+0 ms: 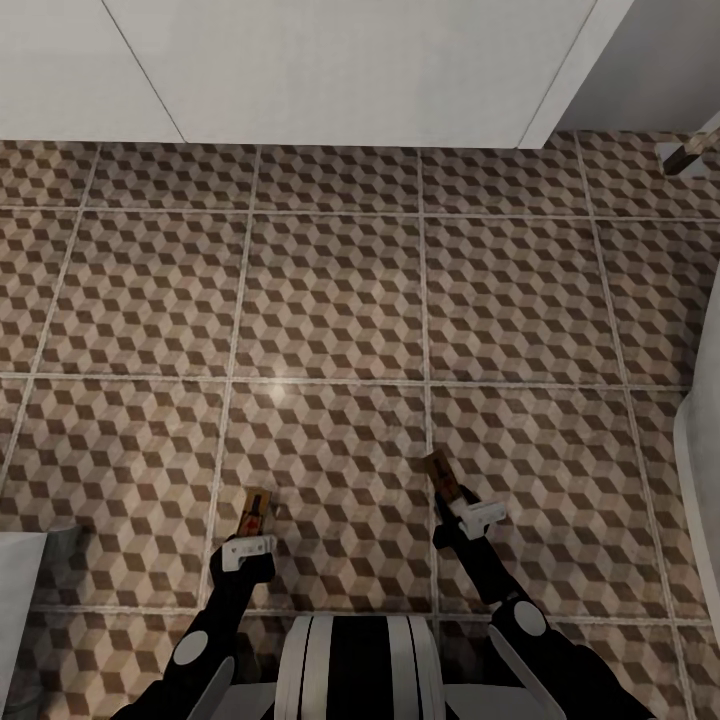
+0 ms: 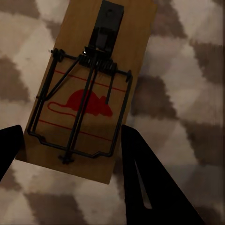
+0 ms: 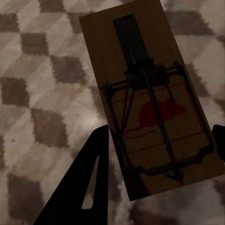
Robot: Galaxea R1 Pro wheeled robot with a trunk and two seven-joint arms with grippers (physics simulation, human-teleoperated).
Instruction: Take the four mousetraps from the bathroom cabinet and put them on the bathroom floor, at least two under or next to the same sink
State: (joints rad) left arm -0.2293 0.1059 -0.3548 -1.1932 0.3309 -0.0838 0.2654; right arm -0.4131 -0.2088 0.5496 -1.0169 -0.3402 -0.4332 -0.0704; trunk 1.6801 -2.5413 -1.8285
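The left end effector [image 1: 250,540] is clenched on the near end of a mousetrap [image 1: 256,511], which sticks out ahead of its black fingers [image 1: 247,549] above the bathroom floor [image 1: 330,300]. In the left wrist view the two dark fingers [image 2: 150,178] flank the near end of that tan board [image 2: 89,89]; its dark wire frame, coiled spring and red mouse print face the camera, with the cube-patterned tiles blurred behind it.

The right end effector [image 1: 468,508] likewise grips the second mousetrap [image 1: 442,477] by its near end, the board angling forward and toward the robot's left. The right wrist view shows this trap [image 3: 150,103] face up between the dark fingers [image 3: 89,178], with its black strip at the far end and the red mouse outline under the wire bar. Whether either trap touches the tiles cannot be told; both appear held just above them.

The two traps are well apart, one over each side of the same row of tiles nearest the robot. Beyond them the floor runs, tile after tile with pale grout lines, to the white vanity front [image 1: 330,70] along its far edge. A white rounded body [image 1: 700,450] stands at the floor's right edge, and a white unit's corner [image 1: 20,590] sits at the near left.
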